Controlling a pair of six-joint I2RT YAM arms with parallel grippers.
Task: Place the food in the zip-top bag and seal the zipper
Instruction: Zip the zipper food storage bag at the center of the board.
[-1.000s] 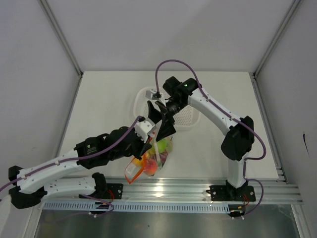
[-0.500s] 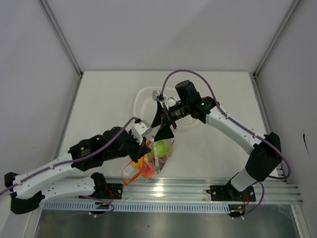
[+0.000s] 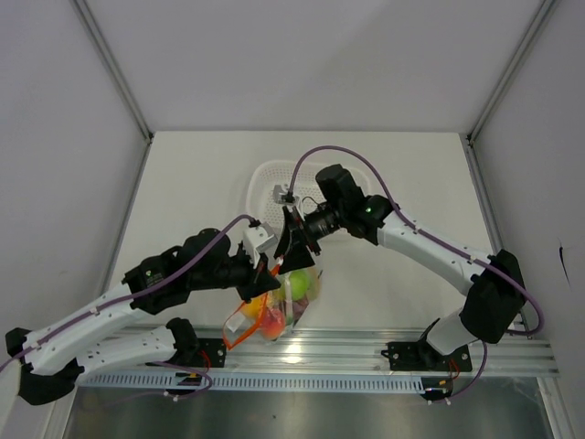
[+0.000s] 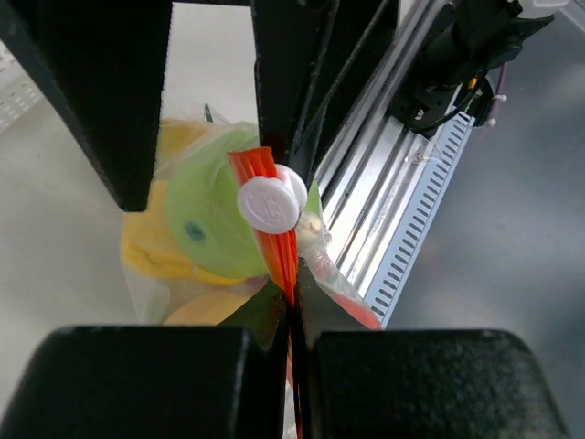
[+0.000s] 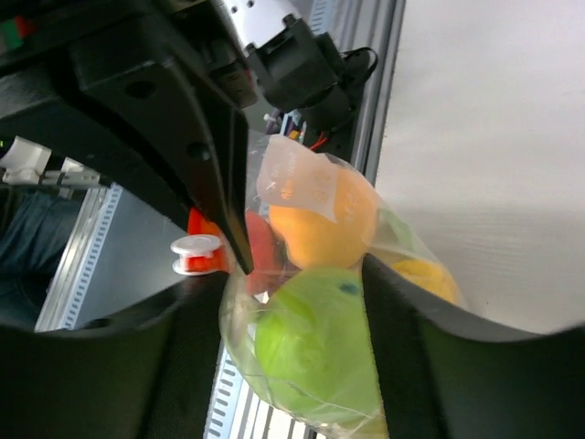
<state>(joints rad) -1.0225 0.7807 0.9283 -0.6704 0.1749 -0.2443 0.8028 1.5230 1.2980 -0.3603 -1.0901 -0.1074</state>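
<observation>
The clear zip-top bag (image 3: 291, 302) hangs just above the table's near edge, holding a green apple (image 5: 315, 352), an orange (image 5: 324, 224) and yellow fruit (image 4: 151, 261). My left gripper (image 4: 291, 306) is shut on the red-orange zipper (image 4: 274, 256), just below its white slider (image 4: 271, 203). In the top view that gripper (image 3: 263, 279) is at the bag's left upper corner. My right gripper (image 5: 297, 293) is open, with its fingers above the apple, near the zipper's slider; from above it (image 3: 294, 247) sits right over the bag.
The white perforated basket (image 3: 259, 178) stands behind the two grippers. An aluminium rail (image 3: 366, 347) runs along the near edge, right under the hanging bag. The two grippers are close together, with the right one's fingers (image 4: 110, 91) filling the top of the left wrist view.
My right gripper has come down slightly, still over the bag. The left gripper and the bag have shifted slightly toward the near edge.
</observation>
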